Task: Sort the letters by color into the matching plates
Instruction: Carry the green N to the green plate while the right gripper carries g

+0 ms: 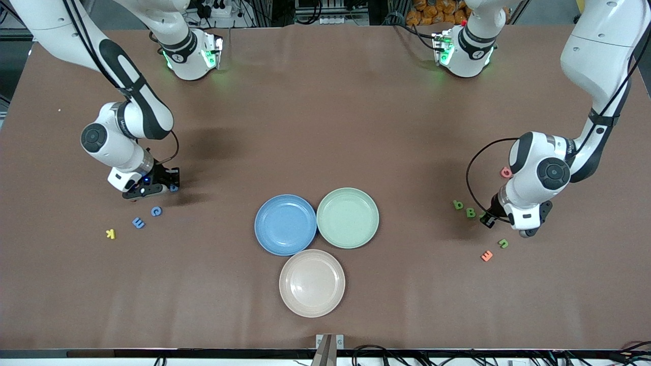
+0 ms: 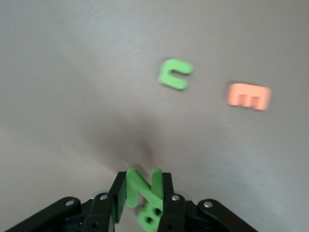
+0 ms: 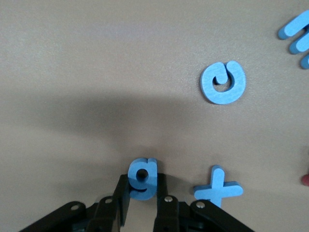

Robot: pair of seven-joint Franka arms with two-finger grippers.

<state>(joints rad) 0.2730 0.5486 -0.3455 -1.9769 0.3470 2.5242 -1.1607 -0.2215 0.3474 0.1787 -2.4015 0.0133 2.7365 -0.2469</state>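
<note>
Table (image 1: 325, 127) brown mat | left end effector (image 2: 143, 193) clamps green letter (image 2: 145, 191) | right end effector (image 3: 141, 193) clamps blue letter (image 3: 142, 178)

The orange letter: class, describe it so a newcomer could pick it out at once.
Start at the left arm's end of the table, where small letters lie scattered below the arm. The orange letter lies nearest the front camera, beside a green letter. It is the only orange one there, shaped like an E.
</note>
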